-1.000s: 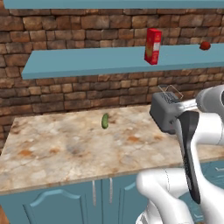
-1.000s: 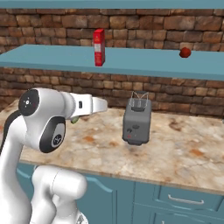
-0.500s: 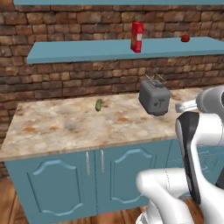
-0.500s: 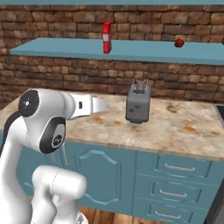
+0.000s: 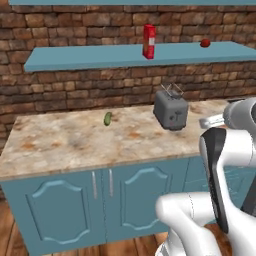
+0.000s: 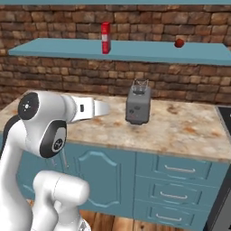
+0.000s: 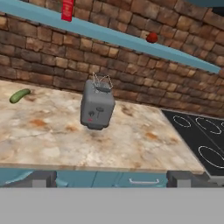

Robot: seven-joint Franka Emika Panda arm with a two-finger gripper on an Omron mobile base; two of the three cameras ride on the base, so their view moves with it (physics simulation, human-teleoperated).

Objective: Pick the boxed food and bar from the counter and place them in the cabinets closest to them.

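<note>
The boxed food [image 5: 148,41] [image 6: 105,38] [image 7: 67,9], a tall thin red carton, stands upright on the long teal cabinet shelf [image 5: 90,57] [image 6: 135,50] [image 7: 109,37] against the brick wall. The bar is out of view. Below runs the beige marbled counter [image 5: 75,145] [image 6: 180,131] [image 7: 52,135]. My gripper [image 7: 112,178] hangs in front of the counter's edge, well back from the shelf. It is open, its dark fingertips [image 7: 41,178] set wide apart with nothing between them.
A grey toaster [image 5: 170,110] [image 6: 138,103] [image 7: 97,106] stands mid-counter, a green pickle [image 5: 107,118] [image 7: 20,95] lies to its left. A small red round fruit [image 5: 205,43] [image 6: 179,43] [image 7: 152,37] sits on the shelf's right. A black stovetop [image 7: 201,135] adjoins the counter's right end. Teal doors [image 5: 75,210] and drawers [image 6: 176,169] are below.
The base has backed away from the counter, so both base views now take in the cabinet fronts and floor. The carton, toaster and pickle have kept their places.
</note>
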